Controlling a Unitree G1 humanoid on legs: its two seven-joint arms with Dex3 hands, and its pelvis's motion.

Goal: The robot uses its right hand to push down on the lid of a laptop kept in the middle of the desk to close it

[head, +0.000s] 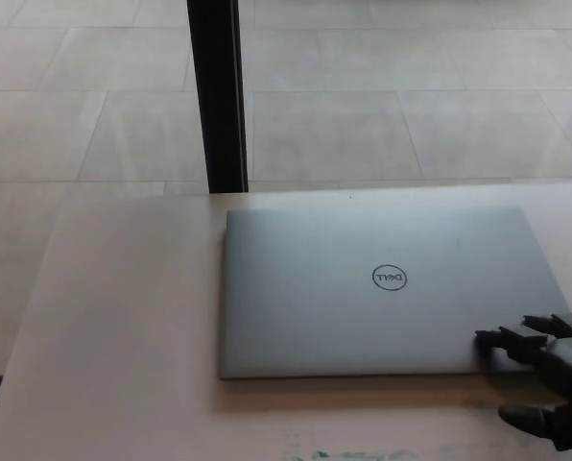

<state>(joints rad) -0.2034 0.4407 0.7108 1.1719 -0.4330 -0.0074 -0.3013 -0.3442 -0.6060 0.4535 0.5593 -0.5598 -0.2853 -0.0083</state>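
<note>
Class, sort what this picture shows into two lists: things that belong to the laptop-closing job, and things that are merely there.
Belongs to the job:
laptop, lid down
right hand, at its near right corner
desk

Merely there:
black post
tiled floor

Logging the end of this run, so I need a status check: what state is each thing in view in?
laptop: lid fully shut, lying flat on the desk, logo up.
right hand: at the laptop's near right corner, fingers apart, holding nothing.
left hand: not in view.
</note>
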